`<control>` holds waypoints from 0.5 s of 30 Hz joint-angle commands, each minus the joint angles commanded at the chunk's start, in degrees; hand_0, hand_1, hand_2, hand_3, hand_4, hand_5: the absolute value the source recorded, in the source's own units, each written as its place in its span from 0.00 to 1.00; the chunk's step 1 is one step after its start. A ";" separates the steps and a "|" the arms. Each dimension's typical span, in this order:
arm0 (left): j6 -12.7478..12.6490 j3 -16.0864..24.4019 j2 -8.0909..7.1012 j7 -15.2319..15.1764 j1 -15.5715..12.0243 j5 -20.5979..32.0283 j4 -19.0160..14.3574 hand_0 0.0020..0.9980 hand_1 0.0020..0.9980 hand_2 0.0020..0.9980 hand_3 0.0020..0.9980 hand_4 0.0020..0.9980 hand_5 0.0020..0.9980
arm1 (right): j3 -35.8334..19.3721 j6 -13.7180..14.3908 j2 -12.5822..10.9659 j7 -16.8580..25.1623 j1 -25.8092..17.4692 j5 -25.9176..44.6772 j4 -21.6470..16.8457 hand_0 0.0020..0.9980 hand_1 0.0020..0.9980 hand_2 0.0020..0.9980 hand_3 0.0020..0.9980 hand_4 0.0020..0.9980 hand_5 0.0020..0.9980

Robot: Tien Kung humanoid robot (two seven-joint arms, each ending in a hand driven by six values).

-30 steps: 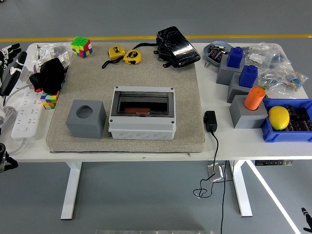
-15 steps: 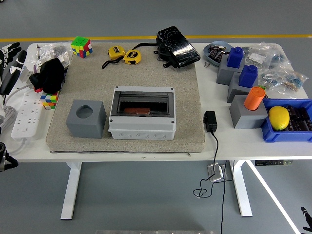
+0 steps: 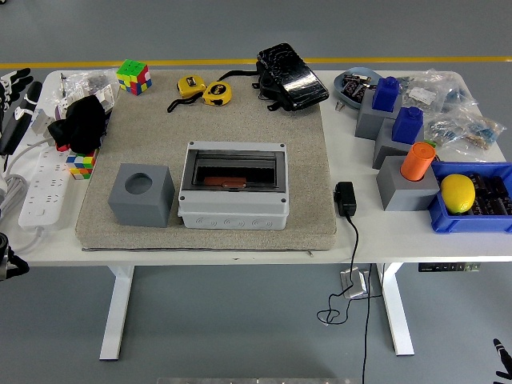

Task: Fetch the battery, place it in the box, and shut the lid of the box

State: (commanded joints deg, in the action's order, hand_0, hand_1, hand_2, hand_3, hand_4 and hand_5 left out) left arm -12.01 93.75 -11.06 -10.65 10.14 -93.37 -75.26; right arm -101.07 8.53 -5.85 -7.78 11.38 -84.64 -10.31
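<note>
The grey box [image 3: 232, 210] sits mid-table on a beige mat [image 3: 240, 128]. Its dark see-through lid [image 3: 234, 168] lies down, and something reddish shows through it. Dark batteries [image 3: 490, 195] fill a blue bin [image 3: 468, 221] at the right edge, beside a yellow lemon [image 3: 458, 192]. More batteries [image 3: 357, 88] lie in a grey bowl [image 3: 346, 78] at the back right. My left hand [image 3: 14, 100] is at the far left edge, well away from the box, fingers spread and empty. Only a black tip of my right hand [image 3: 501, 354] shows, in the bottom right corner below the table.
On the mat stand a grey cube with a hole [image 3: 142, 194], two yellow tape measures [image 3: 205, 90] and a black pouch [image 3: 290, 76]. Grey blocks with blue and orange caps [image 3: 406, 156] stand right. A power strip [image 3: 44, 184], two puzzle cubes and black cloth are left.
My left hand has stayed where it was. Nothing on the table has moved.
</note>
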 joint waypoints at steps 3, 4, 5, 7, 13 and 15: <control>0.01 -0.08 0.01 0.03 0.04 -0.08 -0.01 0.86 0.88 0.84 0.84 1.00 1.00 | 0.00 0.00 0.00 0.00 0.04 0.07 0.00 0.85 0.81 0.77 0.80 1.00 1.00; 0.01 -0.08 0.04 0.07 0.05 -0.20 -0.01 0.86 0.88 0.84 0.84 1.00 1.00 | 0.07 0.00 0.01 0.01 0.04 0.13 0.00 0.85 0.81 0.77 0.80 1.00 1.00; 0.01 -0.08 0.05 0.07 0.04 -0.22 -0.01 0.86 0.88 0.84 0.84 1.00 1.00 | 0.07 0.00 0.02 0.01 0.04 0.14 0.00 0.85 0.81 0.77 0.80 1.00 1.00; 0.01 -0.08 0.05 0.07 0.05 -0.23 -0.03 0.86 0.88 0.84 0.84 1.00 1.00 | 0.09 0.00 0.05 0.02 0.04 0.15 0.00 0.85 0.81 0.77 0.80 1.00 1.00; 0.01 0.02 0.02 0.04 -0.04 -0.21 -0.06 0.86 0.88 0.84 0.84 1.00 1.00 | 0.26 -0.02 0.06 -0.02 -0.02 0.14 0.00 0.85 0.81 0.77 0.80 1.00 1.00; -0.01 0.06 0.04 0.01 -0.06 -0.21 -0.09 0.86 0.88 0.84 0.84 1.00 1.00 | 0.35 -0.02 0.01 -0.02 -0.01 0.16 0.00 0.85 0.81 0.77 0.80 1.00 1.00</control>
State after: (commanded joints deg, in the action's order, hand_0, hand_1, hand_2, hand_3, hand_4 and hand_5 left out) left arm -12.03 93.81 -11.02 -10.64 10.08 -93.58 -75.35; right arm -100.72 8.50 -5.84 -7.80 11.37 -84.48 -10.31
